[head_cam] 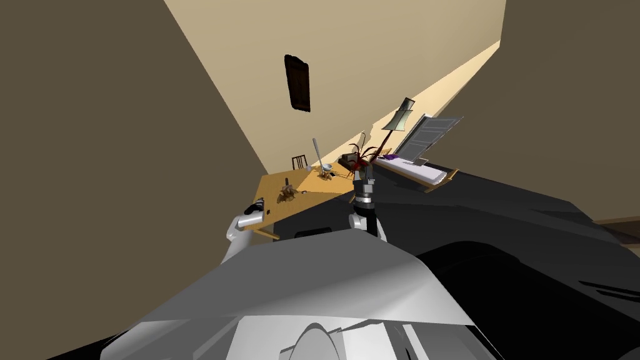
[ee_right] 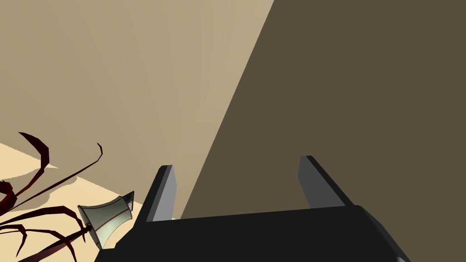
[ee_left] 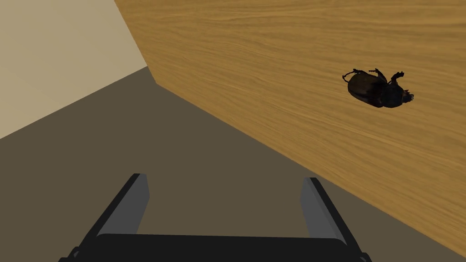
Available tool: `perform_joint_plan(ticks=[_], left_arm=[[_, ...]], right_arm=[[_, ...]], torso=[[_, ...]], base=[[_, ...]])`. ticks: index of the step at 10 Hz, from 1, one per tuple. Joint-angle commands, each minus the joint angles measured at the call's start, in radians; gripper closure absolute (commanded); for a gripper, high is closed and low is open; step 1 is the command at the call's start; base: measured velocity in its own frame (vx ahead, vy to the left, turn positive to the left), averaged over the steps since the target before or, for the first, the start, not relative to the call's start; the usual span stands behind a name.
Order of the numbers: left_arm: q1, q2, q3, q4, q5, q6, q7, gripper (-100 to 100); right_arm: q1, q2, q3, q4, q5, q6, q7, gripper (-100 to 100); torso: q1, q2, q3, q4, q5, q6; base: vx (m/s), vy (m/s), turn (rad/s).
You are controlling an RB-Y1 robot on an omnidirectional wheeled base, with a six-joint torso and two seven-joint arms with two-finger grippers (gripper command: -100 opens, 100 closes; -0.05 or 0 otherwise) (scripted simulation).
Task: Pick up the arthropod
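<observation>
Your left tool (ee_left: 224, 177) hangs with its 2 fingers spread, just off the tabletop (ee_left: 273, 54) edge. The dark beetle (ee_left: 377, 89) lies on the wood beyond, apparently tipped sideways. Swing across, centre it between the fingers, then descend and close gently. Your right tool (ee_right: 236, 163) is spread too.

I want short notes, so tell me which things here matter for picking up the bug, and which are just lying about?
For the job:
- dark beetle, lying on the wooden table
- left gripper, open, facing it

Just lying about:
- lamp
- red-leaved plant
- chair beyond the table
</observation>
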Motion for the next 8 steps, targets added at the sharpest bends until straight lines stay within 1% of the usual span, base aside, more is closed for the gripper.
perform_joint_plan(ticks=[1,2,3,4,5,6,7,8], left_arm=[[-0.015,0.006,0.004,0.046,0.002,0.023,-0.006,-100],[-0.038,0.013,0.009,0.075,0.005,0.062,-0.017,-100],[-0.038,0.013,0.009,0.095,0.005,0.062,-0.017,-100],[-0.06,0.02,0.013,0.126,0.009,0.1,-0.027,-100],[-0.06,0.02,0.013,0.143,0.009,0.1,-0.027,-100],[-0.08,0.027,0.017,0.177,0.012,0.135,-0.038,-100],[-0.08,0.027,0.017,0.188,0.012,0.135,-0.038,-100],[-0.1,0.034,0.02,0.223,0.017,0.167,-0.048,-100]], right_arm=[[0.0,0.0,0.0,0.0,0.0,0.0,0.0,0],[0.0,0.0,0.0,0.0,0.0,0.0,0.0,0],[0.0,0.0,0.0,0.0,0.0,0.0,0.0,0],[0.0,0.0,0.0,0.0,0.0,0.0,0.0,0],[0.0,0.0,0.0,0.0,0.0,0.0,0.0,0],[0.0,0.0,0.0,0.0,0.0,0.0,0.0,0],[0.0,0.0,0.0,0.0,0.0,0.0,0.0,0],[0.0,0.0,0.0,0.0,0.0,0.0,0.0,0]], torso=[[0.0,0.0,0.0,0.0,0.0,0.0],[0.0,0.0,0.0,0.0,0.0,0.0],[0.0,0.0,0.0,0.0,0.0,0.0],[0.0,0.0,0.0,0.0,0.0,0.0],[0.0,0.0,0.0,0.0,0.0,0.0],[0.0,0.0,0.0,0.0,0.0,0.0],[0.0,0.0,0.0,0.0,0.0,0.0],[0.0,0.0,0.0,0.0,0.0,0.0]], base=[[0.011,-0.001,-0.04],[0.014,-0.004,-0.058],[0.012,-0.002,-0.042],[0.016,0.0,-0.066],[0.014,0.002,-0.032],[0.017,-0.001,-0.05],[0.016,0.004,-0.033],[0.018,0.005,-0.052]])
